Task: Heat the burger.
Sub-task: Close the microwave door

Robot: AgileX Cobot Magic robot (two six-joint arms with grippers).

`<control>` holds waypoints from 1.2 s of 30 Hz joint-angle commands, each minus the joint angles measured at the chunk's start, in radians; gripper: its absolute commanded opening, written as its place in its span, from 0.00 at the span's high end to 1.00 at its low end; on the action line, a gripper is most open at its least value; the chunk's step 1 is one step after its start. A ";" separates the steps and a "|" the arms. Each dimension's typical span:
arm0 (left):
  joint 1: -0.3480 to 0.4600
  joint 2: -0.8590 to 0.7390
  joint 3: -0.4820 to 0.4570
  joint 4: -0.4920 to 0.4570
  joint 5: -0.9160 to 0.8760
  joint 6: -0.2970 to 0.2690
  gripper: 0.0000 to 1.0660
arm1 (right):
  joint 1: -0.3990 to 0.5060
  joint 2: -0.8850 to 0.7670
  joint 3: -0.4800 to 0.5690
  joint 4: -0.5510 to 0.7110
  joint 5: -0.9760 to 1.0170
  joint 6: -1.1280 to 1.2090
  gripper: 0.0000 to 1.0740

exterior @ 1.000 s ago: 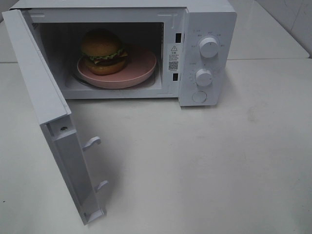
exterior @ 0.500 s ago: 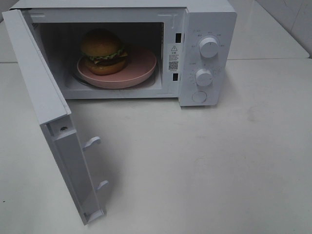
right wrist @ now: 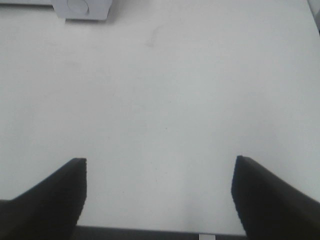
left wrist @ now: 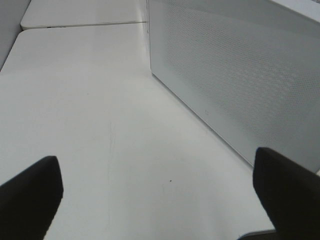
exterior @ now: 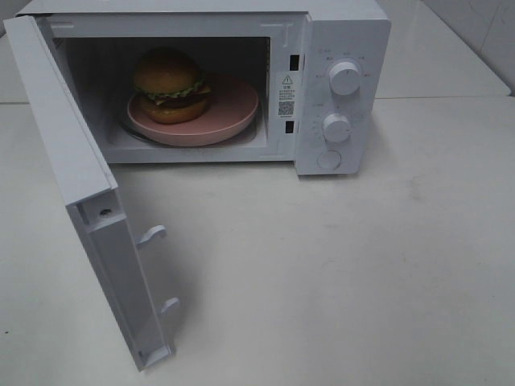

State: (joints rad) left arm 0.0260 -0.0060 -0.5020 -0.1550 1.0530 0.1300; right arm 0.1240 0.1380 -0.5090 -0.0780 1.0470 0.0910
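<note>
Only the right gripper has moved in the last second. Nearest, the left gripper [left wrist: 157, 182] and the right gripper [right wrist: 159, 170] hang spread and empty. Beyond, the microwave door [exterior: 68, 153] stands wide open; push its outer face near the free edge until the latch hooks [exterior: 151, 234] seat. Farthest, the burger [exterior: 169, 80] sits on the pink plate [exterior: 237, 108] inside the microwave [exterior: 346, 32].

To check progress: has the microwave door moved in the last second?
No. The door stays wide open, its edge unchanged at the left front.

left jaws: black, rounded tips | right jaws: black, wedge-shaped
</note>
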 commanded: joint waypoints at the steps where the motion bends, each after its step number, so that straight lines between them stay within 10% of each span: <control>1: 0.001 -0.024 0.004 -0.001 -0.014 -0.003 0.08 | -0.008 -0.058 0.001 0.000 -0.009 -0.005 0.29; 36: 0.001 -0.019 0.004 -0.001 -0.014 -0.003 0.08 | -0.007 -0.170 0.001 0.004 -0.009 -0.009 0.29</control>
State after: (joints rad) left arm 0.0260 -0.0060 -0.5020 -0.1550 1.0530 0.1300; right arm 0.1240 -0.0050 -0.5090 -0.0770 1.0470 0.0890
